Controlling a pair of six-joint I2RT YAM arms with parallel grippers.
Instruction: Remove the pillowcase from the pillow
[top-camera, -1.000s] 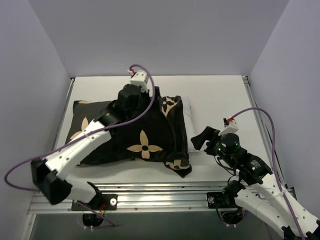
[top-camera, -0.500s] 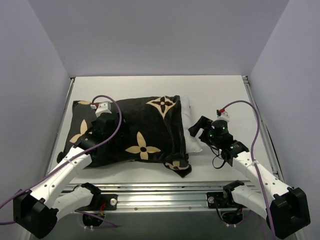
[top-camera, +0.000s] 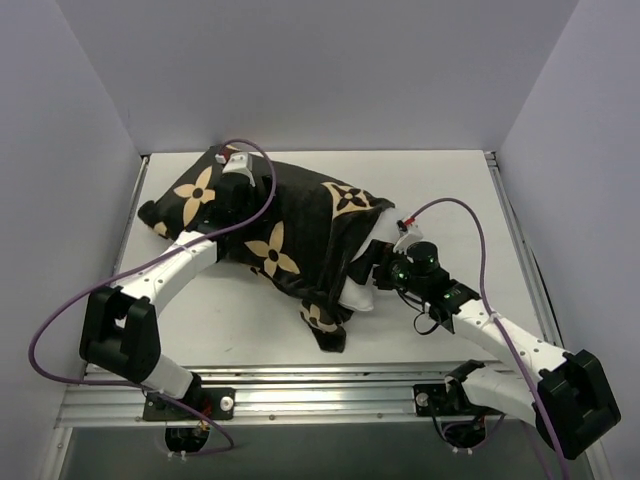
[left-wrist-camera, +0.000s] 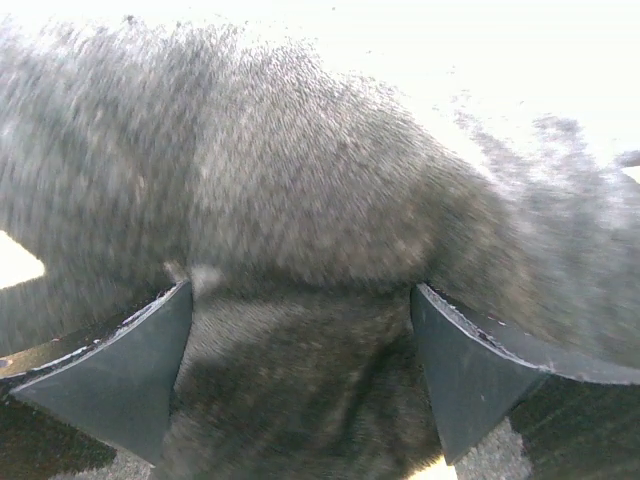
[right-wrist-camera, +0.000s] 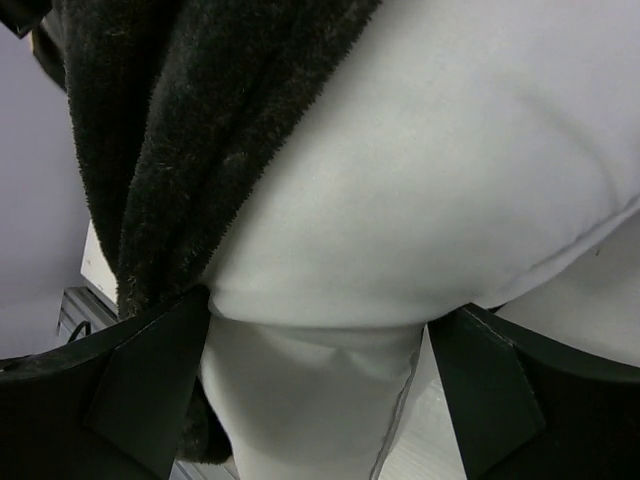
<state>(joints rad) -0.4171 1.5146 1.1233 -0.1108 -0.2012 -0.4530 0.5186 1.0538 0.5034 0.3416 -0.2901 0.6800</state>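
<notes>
1. The pillowcase (top-camera: 270, 235) lies slantwise on the tabletop (top-camera: 440, 190), running from the far left corner toward the middle of the near edge. Its tan flowers face up.
2. The pillow (right-wrist-camera: 420, 180) is mostly inside it. Only one plump white end pokes out of the open side, near the middle of the tabletop, with the black pile draped over its top.
3. The right claw (right-wrist-camera: 318, 330) is clamped on that bare white end. The cushion is squeezed narrow between its two fingers and bulges beyond them.
4. The left claw (left-wrist-camera: 300, 300) sits on the covered part toward the far left corner, released and spread wide, astride a hump of black fabric. The wrist view is blurred, but the fabric seems to touch both fingers (left-wrist-camera: 130, 370).
5. A loose flap of the cover trails toward the near edge.
</notes>
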